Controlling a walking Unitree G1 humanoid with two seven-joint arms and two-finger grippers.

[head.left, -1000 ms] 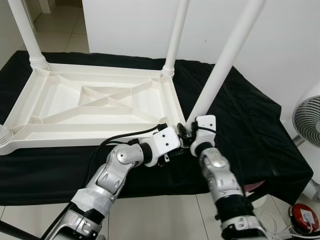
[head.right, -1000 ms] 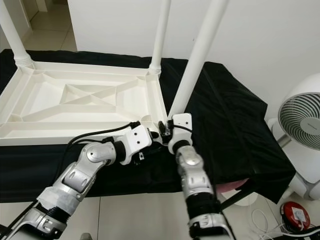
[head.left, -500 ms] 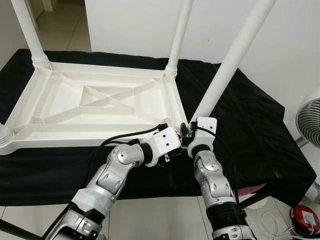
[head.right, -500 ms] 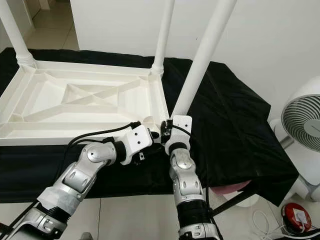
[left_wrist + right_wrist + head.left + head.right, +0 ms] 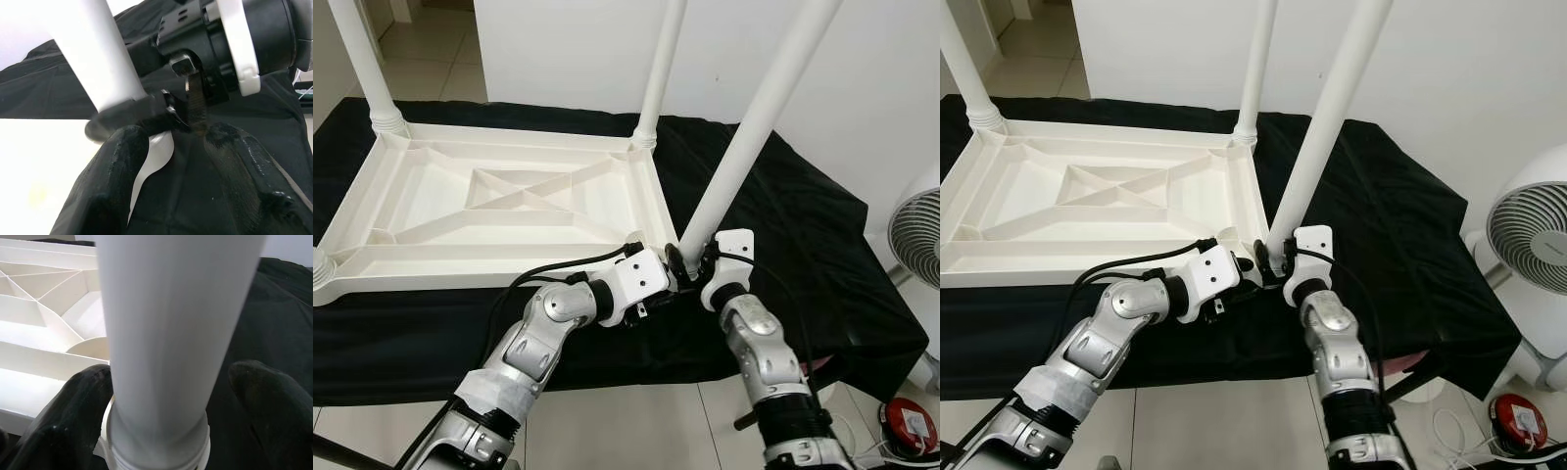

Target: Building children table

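- The right hand sits just right of centre in the left eye view, at the foot of the near white table leg; in the right wrist view its two black fingers stand spread on either side of the leg, one touching it, the other clear of it.
- The left hand lies just beside it at centre frame, reaching to the same corner; in the left wrist view its fingers are apart, with nothing pinched between them, pointing at the leg's base.
- That leg leans toward the upper right of the frame, its foot at the near right corner of the upturned white children's table.
- The table lies underside up, ribs showing, across the left and centre of the frame, on a black cloth.
- Other legs stand at its corners: one at upper centre, one at upper left.
- A white fan shows at the right edge; a red object lies on the tiled floor at lower right.
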